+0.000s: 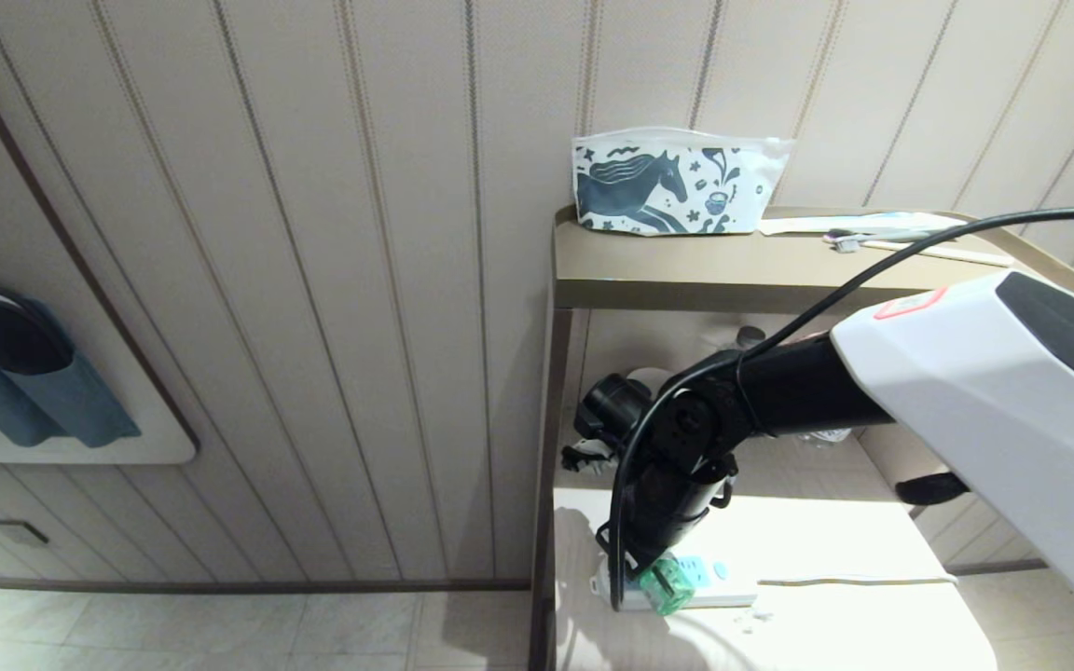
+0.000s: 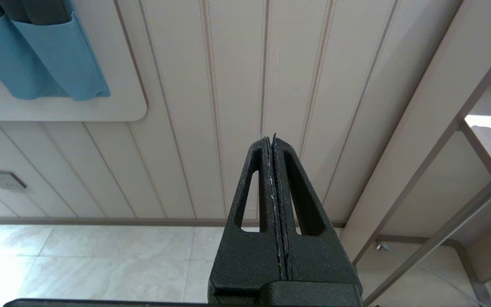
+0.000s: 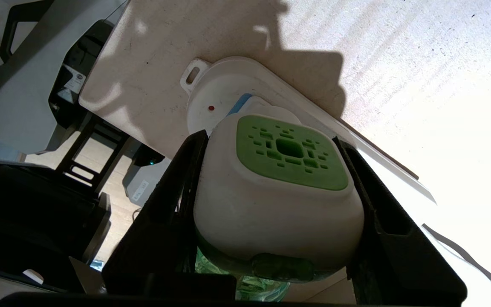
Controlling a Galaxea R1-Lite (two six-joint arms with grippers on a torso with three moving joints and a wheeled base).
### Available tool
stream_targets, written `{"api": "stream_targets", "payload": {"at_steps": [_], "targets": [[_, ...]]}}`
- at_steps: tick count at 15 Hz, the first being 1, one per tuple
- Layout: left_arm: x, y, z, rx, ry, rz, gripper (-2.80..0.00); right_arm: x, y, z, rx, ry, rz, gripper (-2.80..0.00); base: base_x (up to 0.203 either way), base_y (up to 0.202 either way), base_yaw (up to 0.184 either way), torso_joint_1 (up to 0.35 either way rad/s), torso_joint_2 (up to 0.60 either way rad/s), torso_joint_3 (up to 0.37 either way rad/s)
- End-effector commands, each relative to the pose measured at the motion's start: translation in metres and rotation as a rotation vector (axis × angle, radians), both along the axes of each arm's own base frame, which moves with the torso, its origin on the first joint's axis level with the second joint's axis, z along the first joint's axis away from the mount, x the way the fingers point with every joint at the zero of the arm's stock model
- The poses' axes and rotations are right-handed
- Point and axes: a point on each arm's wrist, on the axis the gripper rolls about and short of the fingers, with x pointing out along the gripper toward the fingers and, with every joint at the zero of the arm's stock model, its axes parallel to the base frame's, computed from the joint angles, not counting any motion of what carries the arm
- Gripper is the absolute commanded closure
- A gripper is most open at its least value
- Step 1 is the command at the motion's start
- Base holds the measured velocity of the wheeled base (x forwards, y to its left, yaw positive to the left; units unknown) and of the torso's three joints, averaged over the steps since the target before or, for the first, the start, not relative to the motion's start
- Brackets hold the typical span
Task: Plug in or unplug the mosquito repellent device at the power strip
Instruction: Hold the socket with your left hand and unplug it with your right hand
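The right tool (image 3: 271, 187) reaches down to the lower shelf (image 1: 835, 540) of a beige rack that stands against the panelled wall. Its two black fingers (image 3: 173, 200) press on both sides of the device (image 3: 277, 187), so the tool is clamped on the white head with the green vented top. In the head view the green bottle of the device (image 1: 667, 584) shows just under the right wrist, on the near end of the strip (image 1: 709, 582). The device sits on the strip; whether its pins are fully in the socket I cannot tell. The strip lies flat on the shelf, and its white cord (image 1: 863, 580) runs away to the right.

The left tool (image 2: 273, 170) hangs to the left of the rack, in front of the wall, with its fingers pressed together and nothing between them.

On the top shelf lies a pouch (image 1: 677, 182) with a horse print.
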Motion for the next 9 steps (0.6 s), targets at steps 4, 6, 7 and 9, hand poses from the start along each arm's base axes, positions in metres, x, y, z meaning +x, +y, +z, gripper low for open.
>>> {"api": "stream_targets", "payload": {"at_steps": [4,6,7,9], "targets": [[0.0001,0.0000,-0.0005,0.000,0.001,0.000,0.00,-0.0027,0.0028,0.0046,0.010,-0.008,0.003,0.00,0.000,0.000,0.000,0.000,0.00,0.000],[0.0001,0.0000,-0.0005,0.000,0.001,0.000,0.00,-0.0039,0.0040,0.0057,0.013,-0.009,0.007,0.00,0.000,0.000,0.000,0.000,0.00,0.000],[0.0001,0.0000,-0.0005,0.000,0.001,0.000,0.00,-0.0043,0.0046,0.0067,0.014,-0.013,0.008,0.00,0.000,0.000,0.000,0.000,0.00,0.000],[0.0001,0.0000,-0.0004,0.000,0.001,0.000,0.00,-0.0064,0.0082,0.0101,0.021,-0.021,0.017,0.00,0.000,0.000,0.000,0.000,0.00,0.000]]}}
